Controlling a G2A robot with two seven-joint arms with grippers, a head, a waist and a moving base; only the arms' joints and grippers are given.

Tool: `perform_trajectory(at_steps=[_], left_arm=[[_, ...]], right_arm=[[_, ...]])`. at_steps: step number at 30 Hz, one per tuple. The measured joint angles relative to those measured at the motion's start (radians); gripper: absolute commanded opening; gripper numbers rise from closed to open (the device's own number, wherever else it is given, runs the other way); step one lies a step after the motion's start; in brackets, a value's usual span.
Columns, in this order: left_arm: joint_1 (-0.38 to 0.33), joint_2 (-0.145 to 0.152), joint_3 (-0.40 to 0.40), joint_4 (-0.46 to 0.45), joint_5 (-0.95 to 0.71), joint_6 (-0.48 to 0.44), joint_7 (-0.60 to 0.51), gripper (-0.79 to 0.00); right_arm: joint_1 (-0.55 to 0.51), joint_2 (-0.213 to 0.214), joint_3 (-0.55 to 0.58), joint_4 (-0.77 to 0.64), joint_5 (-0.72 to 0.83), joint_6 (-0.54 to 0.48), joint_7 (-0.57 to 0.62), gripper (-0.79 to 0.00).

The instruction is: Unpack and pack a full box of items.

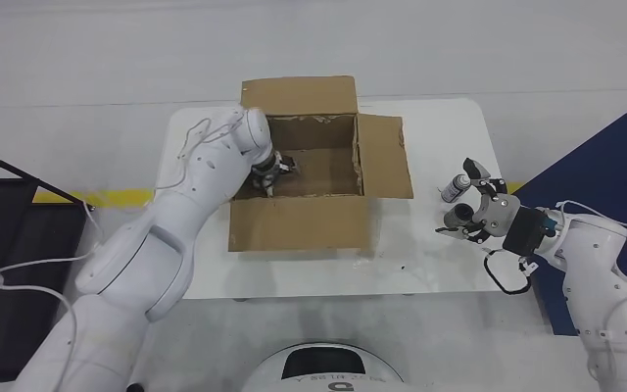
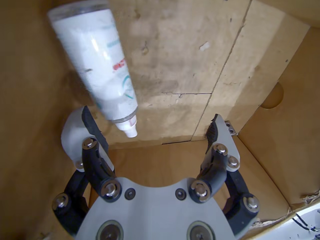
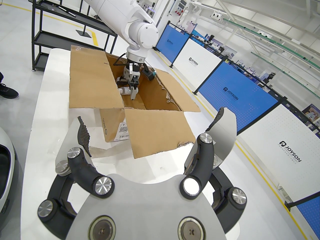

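Left tool [image 2: 150, 116] spread inside box [image 2: 175, 38] — wrist view catches a white bottle [image 2: 100, 63].

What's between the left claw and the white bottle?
Nothing: in the left wrist view, bare box cardboard separates the open left claw from the white bottle.

Glossy white rounded arm shells [image 1: 147, 255], thin white cable [image 1: 183, 147] looped along the left one, left pincer [image 2: 151, 116] and right pincer [image 3: 152, 117] each on a pale grey plate [image 2: 155, 213], black linkages [image 2: 95, 166], silver round-head screws [image 2: 110, 188], black ribbed finger pads [image 2: 93, 126]
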Motion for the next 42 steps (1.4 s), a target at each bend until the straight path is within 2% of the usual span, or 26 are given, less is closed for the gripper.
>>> perform_trajectory(at_steps=[5,13,20,21,22,23,26,28,30,33,38,42], left_arm=[[0.019,-0.001,0.003,-0.027,0.015,0.026,0.006,0.0],[0.018,-0.012,0.026,0.005,0.06,0.092,-0.015,0.0],[0.018,-0.03,0.038,0.033,0.065,0.082,-0.011,0.0],[0.018,-0.032,0.039,0.038,0.064,0.078,-0.011,-0.058],[0.017,-0.035,0.041,0.043,0.062,0.073,-0.015,-0.175],[0.016,-0.039,0.044,0.05,0.06,0.066,-0.022,-0.4],[0.015,-0.05,0.052,0.058,0.053,0.043,-0.041,-0.511],[0.013,-0.057,0.056,0.064,0.051,0.033,-0.046,-0.616],[0.008,-0.065,0.062,0.069,0.052,0.028,-0.047,-0.65],[-0.002,-0.074,0.065,0.066,0.051,0.023,-0.043,-0.785],[-0.011,-0.08,0.057,0.022,0.045,-0.018,-0.015,-0.785],[-0.006,-0.072,0.041,-0.022,0.055,-0.031,0.007,-0.785]], right_arm=[[0.0,0.0,0.0,0.0,0.0,0.0,0.0,0.0],[0.0,0.0,0.0,0.0,0.0,0.0,0.0,0.0],[0.0,0.0,0.0,0.0,0.0,0.0,0.0,0.0],[0.0,0.0,0.0,0.0,0.0,0.0,0.0,0.0],[0.0,0.0,0.0,0.0,0.0,0.0,0.0,0.0],[0.0,0.0,0.0,0.0,0.0,0.0,0.0,0.0],[0.0,0.0,0.0,0.0,0.0,0.0,0.0,0.0],[0.0,0.0,0.0,0.0,0.0,0.0,0.0,0.0],[0.0,0.0,0.0,0.0,0.0,0.0,0.0,0.0],[0.0,0.0,0.0,0.0,0.0,0.0,0.0,0.0],[0.0,0.0,0.0,0.0,0.0,0.0,0.0,0.0],[0.0,0.0,0.0,0.0,0.0,0.0,0.0,0.0]])
